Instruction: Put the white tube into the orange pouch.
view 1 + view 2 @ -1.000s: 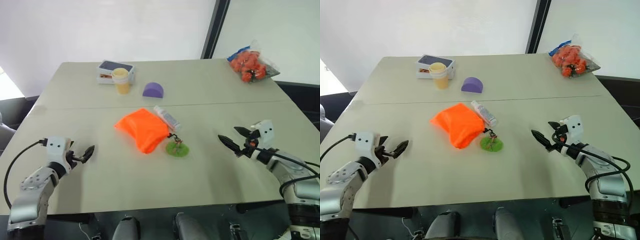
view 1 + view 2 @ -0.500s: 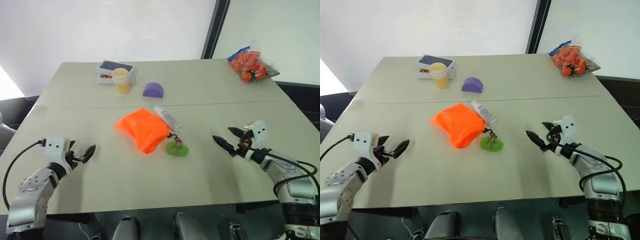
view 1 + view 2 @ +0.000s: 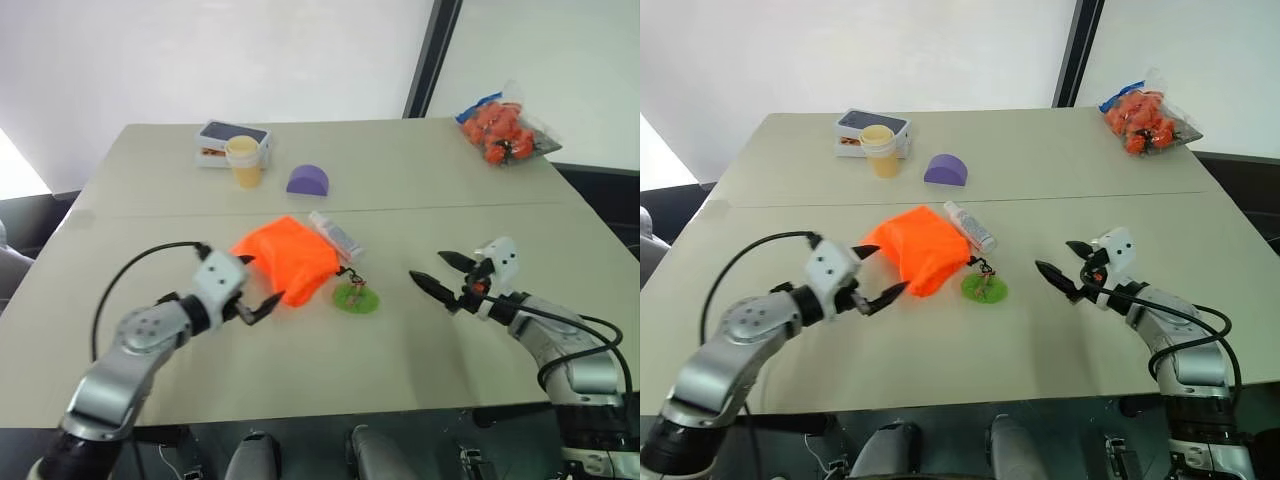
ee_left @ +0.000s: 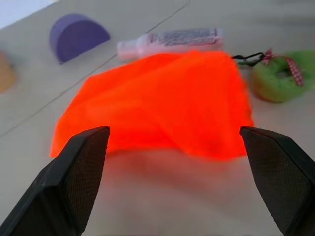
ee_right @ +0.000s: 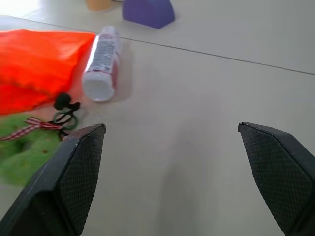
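The orange pouch (image 3: pixel 285 258) lies flat mid-table, its black cord running to a round green disc (image 3: pixel 355 297) at its near right. Along the pouch's far right edge lies the white tube (image 3: pixel 335 235), touching the fabric. My left gripper (image 3: pixel 258 283) is open, its fingers spread just in front of the pouch's near left side; in the left wrist view the pouch (image 4: pixel 157 98) sits between the fingertips with the tube (image 4: pixel 170 39) behind it. My right gripper (image 3: pixel 428 266) hovers open to the right of the disc, pointing toward the tube (image 5: pixel 101 61), a hand's width away.
A pale yellow cup (image 3: pixel 243 160) and a flat box (image 3: pixel 225 140) stand at the back left, with a purple half-round block (image 3: pixel 307 180) beside them. A clear bag of orange-red things (image 3: pixel 500 130) sits at the back right corner. A seam crosses the table behind the pouch.
My left arm has swung right from the table's near left edge up to the pouch. My right gripper has crept a little left toward the disc. Both stay open.
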### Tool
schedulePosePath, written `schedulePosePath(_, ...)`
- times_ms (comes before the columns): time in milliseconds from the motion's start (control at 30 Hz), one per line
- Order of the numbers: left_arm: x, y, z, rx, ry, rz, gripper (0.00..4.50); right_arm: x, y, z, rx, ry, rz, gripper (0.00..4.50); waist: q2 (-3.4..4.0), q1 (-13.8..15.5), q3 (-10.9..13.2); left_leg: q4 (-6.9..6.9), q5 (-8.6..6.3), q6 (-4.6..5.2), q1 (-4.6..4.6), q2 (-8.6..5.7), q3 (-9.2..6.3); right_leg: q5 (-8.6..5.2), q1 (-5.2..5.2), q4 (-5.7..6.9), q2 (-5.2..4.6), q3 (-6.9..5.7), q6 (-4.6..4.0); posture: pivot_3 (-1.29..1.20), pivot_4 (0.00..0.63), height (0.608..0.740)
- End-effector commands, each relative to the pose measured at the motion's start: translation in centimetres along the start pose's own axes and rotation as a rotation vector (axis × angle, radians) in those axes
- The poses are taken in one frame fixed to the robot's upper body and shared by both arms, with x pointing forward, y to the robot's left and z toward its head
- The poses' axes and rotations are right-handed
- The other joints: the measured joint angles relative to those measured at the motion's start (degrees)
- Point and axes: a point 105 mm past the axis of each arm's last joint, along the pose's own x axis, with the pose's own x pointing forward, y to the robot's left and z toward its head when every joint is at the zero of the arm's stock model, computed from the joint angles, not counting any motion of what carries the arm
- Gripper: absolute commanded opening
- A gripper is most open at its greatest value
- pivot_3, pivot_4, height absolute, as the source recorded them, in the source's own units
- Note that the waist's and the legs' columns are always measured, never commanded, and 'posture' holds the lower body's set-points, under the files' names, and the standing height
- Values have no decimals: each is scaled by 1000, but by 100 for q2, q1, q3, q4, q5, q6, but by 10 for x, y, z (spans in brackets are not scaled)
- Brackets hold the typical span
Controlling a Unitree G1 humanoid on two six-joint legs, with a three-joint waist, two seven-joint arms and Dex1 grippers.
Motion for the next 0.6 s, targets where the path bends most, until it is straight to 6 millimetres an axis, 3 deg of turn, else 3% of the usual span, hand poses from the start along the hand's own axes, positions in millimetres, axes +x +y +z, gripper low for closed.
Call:
schedulePosePath(33, 20, -8, 14, 215, 12, 44, 4500, -3, 18, 9, -18, -20, 92, 4477, 0, -4, 0, 0, 0, 0, 0, 0, 0, 0, -1, 0, 1, 0, 0, 0, 150, 723)
schedulePosePath(267, 39, -13, 10, 340, 64, 92, 4500, -4, 43, 5, -19, 5, 203, 4477, 1, -26, 0, 0, 0, 1, 4, -1, -4, 0, -3, 10, 6, 2, 3, 0, 150, 723)
schedulePosePath(433, 47, -7, 2, 387, 113, 140, 4500, 1, 45, 7, -26, -6, 192, 4477, -2, -7, 1, 11, 0, 1, 2, -2, -7, -11, -3, 12, 7, 2, 22, 0, 150, 723)
schedulePosePath(600, 55, -3, 7, 349, 91, 186, 4500, 3, 48, 8, -26, -9, 196, 4477, -2, 1, 1, 15, 0, 1, -1, -6, -7, -9, 2, 11, 3, 2, 19, 0, 150, 723)
